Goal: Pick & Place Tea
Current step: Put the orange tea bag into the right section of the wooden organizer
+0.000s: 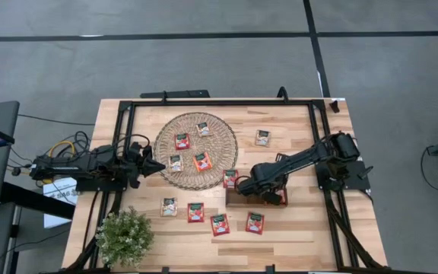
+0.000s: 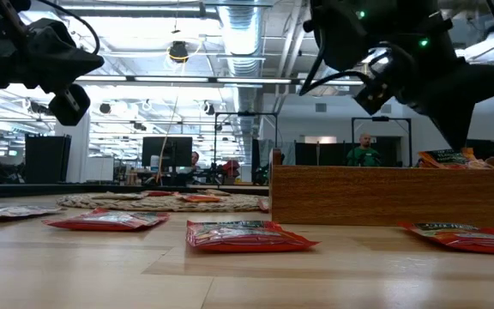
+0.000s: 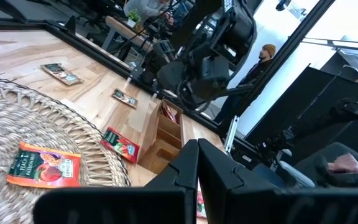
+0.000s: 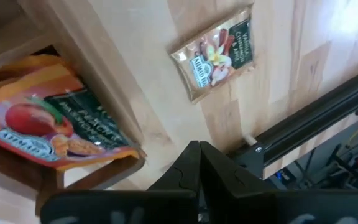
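Observation:
Tea sachets lie flat in several places. Red and beige ones rest on the round wicker mat (image 1: 196, 150). Others lie on the table, such as a red one (image 1: 220, 224) and a beige one (image 4: 219, 55). An orange sachet (image 4: 42, 127) lies inside the brown wooden tray (image 1: 258, 198). My right gripper (image 1: 242, 185) hangs shut above the tray's right end, slanting downward and holding nothing; its fingertips (image 4: 197, 152) are closed together. My left gripper (image 1: 160, 165) is shut and level at the mat's left edge, also seen in its wrist view (image 3: 197, 149).
A small potted plant (image 1: 125, 236) stands at the near left corner. A black frame (image 1: 219, 102) runs around the table's edges. Bare wood lies right of the tray. A person (image 2: 364, 151) sits in the room beyond the table.

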